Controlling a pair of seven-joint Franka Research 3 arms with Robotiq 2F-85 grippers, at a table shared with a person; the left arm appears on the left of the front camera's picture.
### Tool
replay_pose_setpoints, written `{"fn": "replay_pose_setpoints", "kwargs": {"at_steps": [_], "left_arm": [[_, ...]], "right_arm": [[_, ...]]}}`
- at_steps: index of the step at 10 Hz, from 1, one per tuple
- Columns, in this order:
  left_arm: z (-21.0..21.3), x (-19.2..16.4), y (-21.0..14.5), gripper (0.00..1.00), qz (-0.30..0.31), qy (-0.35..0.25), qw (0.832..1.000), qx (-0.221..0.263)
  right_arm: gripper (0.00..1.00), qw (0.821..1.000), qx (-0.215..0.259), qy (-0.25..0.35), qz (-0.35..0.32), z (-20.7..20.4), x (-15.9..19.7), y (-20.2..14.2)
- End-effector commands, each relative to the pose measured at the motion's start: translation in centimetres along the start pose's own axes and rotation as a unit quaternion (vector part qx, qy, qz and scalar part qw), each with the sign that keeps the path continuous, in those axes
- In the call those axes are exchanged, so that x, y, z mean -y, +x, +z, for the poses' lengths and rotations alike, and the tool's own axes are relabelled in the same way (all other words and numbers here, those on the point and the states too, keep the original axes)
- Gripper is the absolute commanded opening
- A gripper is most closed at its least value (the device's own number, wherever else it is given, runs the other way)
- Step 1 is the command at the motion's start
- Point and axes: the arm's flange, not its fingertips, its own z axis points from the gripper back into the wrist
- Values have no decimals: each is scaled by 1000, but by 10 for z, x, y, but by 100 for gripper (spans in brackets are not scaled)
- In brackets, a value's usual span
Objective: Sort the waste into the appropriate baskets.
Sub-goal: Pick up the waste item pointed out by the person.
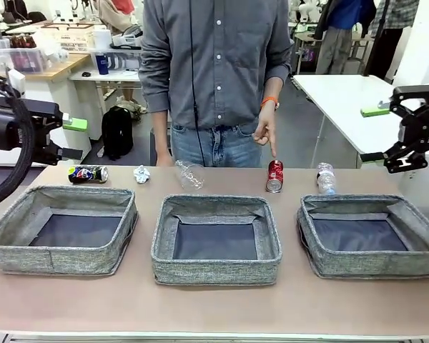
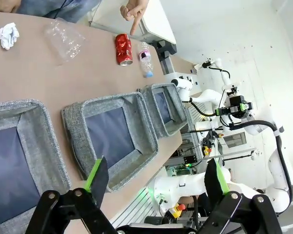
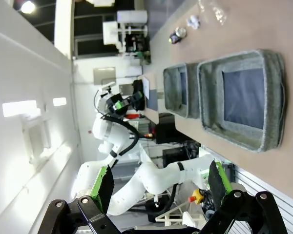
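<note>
Along the table's far side lie a dark can (image 1: pixel 87 174), a white paper ball (image 1: pixel 141 174), a clear cup (image 1: pixel 189 174), a red can (image 1: pixel 274 176) and a water bottle (image 1: pixel 326 178). A person's finger (image 1: pixel 272 146) points down at the red can (image 2: pixel 123 48). Three grey baskets stand in a row in front: left (image 1: pixel 57 193), middle (image 1: pixel 214 202), right (image 1: pixel 365 201). My left gripper (image 1: pixel 73 138) hangs open above the table's left end, and my right gripper (image 1: pixel 372 134) hangs open above the right end. Both hold nothing.
The person stands at the far side behind the middle basket. A strip of bare table runs in front of the baskets to the near edge. Behind are a white table (image 1: pixel 343 93) on the right and a cluttered desk (image 1: pixel 50 68) on the left.
</note>
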Motion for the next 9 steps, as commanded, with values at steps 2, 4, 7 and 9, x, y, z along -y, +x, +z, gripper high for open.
{"fn": "replay_pose_setpoints", "kwargs": {"at_steps": [2,4,7,9], "left_arm": [[-3,-1,0,100,-13,-13,1000,10],[-3,-1,0,100,-13,-13,1000,10],[-3,-1,0,100,-13,-13,1000,10],[-3,-1,0,100,-13,-13,1000,10]], "right_arm": [[100,1000,0,11,2,-1,-6,2],[100,1000,0,11,2,-1,-6,2],[100,987,52,-153,8,-43,-5,33],[100,947,103,-304,23,-89,7,76]]}}
